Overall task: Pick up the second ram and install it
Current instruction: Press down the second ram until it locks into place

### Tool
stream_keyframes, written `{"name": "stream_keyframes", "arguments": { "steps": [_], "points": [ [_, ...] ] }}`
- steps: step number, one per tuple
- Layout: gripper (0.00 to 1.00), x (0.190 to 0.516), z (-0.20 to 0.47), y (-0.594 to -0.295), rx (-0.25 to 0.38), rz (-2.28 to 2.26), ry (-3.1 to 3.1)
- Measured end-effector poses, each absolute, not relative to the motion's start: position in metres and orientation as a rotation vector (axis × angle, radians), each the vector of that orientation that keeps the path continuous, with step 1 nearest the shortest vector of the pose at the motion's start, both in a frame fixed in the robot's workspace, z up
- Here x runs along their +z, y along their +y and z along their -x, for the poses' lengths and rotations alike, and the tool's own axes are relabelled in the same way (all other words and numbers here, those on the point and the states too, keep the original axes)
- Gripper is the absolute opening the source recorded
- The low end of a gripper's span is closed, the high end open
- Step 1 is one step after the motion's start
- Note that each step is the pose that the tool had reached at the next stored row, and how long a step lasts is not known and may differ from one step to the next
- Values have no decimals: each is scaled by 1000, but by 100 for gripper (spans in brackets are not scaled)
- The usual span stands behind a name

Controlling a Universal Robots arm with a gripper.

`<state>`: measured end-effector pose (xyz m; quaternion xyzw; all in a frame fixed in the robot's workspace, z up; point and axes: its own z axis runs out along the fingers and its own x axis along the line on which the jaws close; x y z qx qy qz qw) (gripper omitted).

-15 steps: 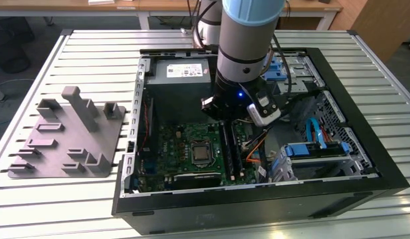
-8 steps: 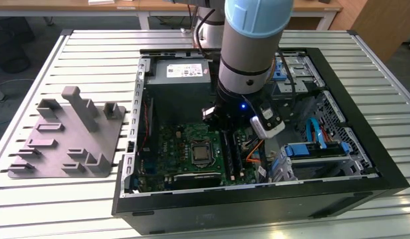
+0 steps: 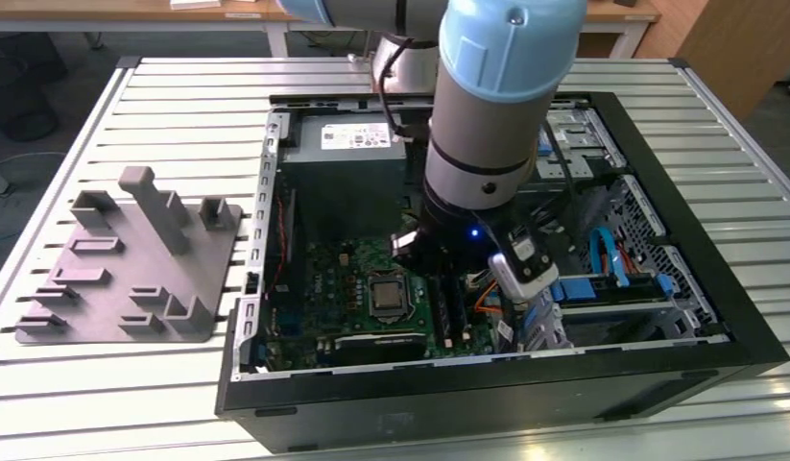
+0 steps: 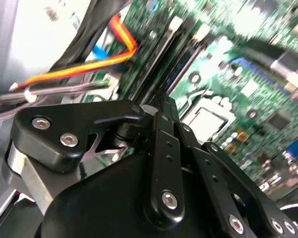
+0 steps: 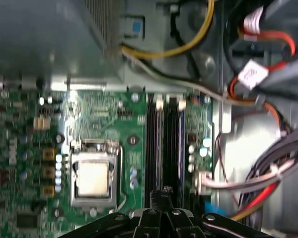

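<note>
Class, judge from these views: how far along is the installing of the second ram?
Done: the gripper is down inside the computer case, directly above the black memory slots. In hand: I cannot tell whether it grips the second ram. Left: seating it in a slot cannot be confirmed yet.

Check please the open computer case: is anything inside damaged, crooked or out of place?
Nothing stands out. The case lies open on the table, and the motherboard and memory slots look intact and straight. The cables hang loose beside the board. The gripper sits above the slots.
</note>
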<state>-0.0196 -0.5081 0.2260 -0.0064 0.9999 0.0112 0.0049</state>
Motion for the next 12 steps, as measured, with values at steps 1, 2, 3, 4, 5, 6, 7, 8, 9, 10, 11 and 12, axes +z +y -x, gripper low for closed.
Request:
{"name": "stream_keyframes", "arguments": {
  "steps": [1, 2, 3, 4, 5, 6, 7, 8, 9, 10, 11, 12],
  "points": [
    [10, 225, 20, -512, 34, 20, 3132],
    [10, 224, 20, -515, 32, 20, 3133],
    [10, 223, 20, -517, 30, 20, 3133],
    [10, 222, 20, -518, 29, 20, 3133],
    [10, 222, 20, -519, 28, 20, 3133],
    [10, 221, 20, -519, 27, 20, 3133],
    [10, 221, 20, -519, 26, 20, 3134],
    [10, 220, 20, -519, 24, 20, 3135],
    [10, 219, 20, -520, 23, 20, 3135],
    [10, 218, 20, -520, 22, 20, 3136],
    [10, 217, 20, -520, 21, 20, 3136],
    [10, 217, 20, -520, 21, 20, 3136]
  ]
}}
